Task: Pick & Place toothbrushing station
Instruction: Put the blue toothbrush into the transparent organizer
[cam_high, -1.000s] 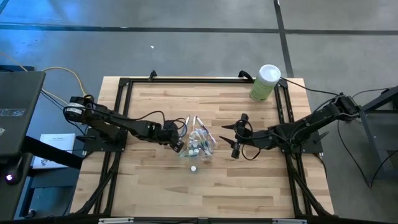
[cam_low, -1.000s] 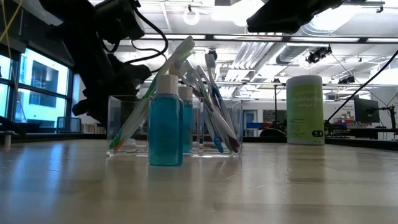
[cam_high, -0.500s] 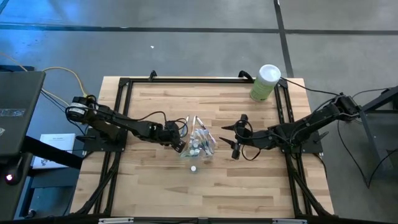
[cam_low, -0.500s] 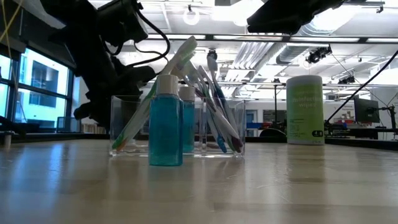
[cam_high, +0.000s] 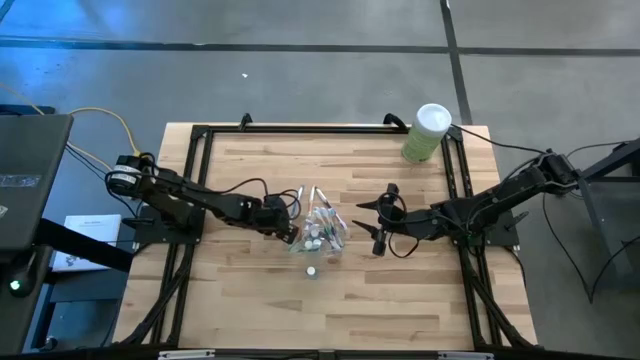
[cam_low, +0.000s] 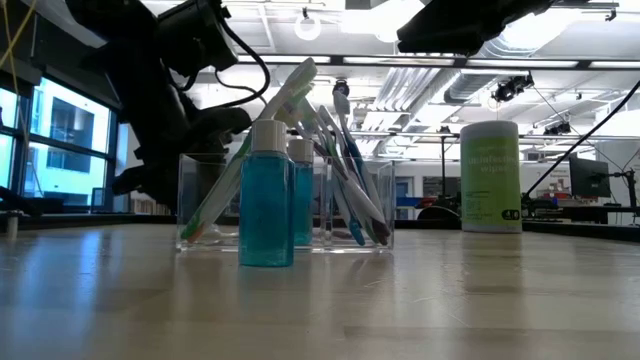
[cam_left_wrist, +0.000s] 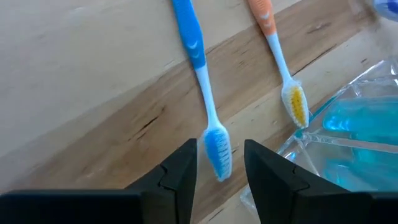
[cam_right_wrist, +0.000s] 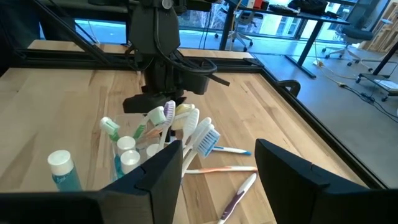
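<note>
The left gripper (cam_left_wrist: 219, 163), jaws apart and empty, straddles the blue-handled toothbrush (cam_left_wrist: 200, 81) lying beside the small clear plastic holder (cam_low: 285, 205), so closing off-centre risks flicking it away.

A small clear holder (cam_low: 285, 205) stands upright mid-table, just beside the left gripper (cam_high: 283, 228), bristling with pastel toothbrushes (cam_right_wrist: 186, 127) that lean outward. One white-capped bottle of blue liquid (cam_low: 267, 195) stands at its near side. A blue toothbrush (cam_left_wrist: 202, 81) and an orange one (cam_left_wrist: 280, 59) lie flat on the wood; a third, possibly purple, lies nearby (cam_right_wrist: 235, 198).
</note>
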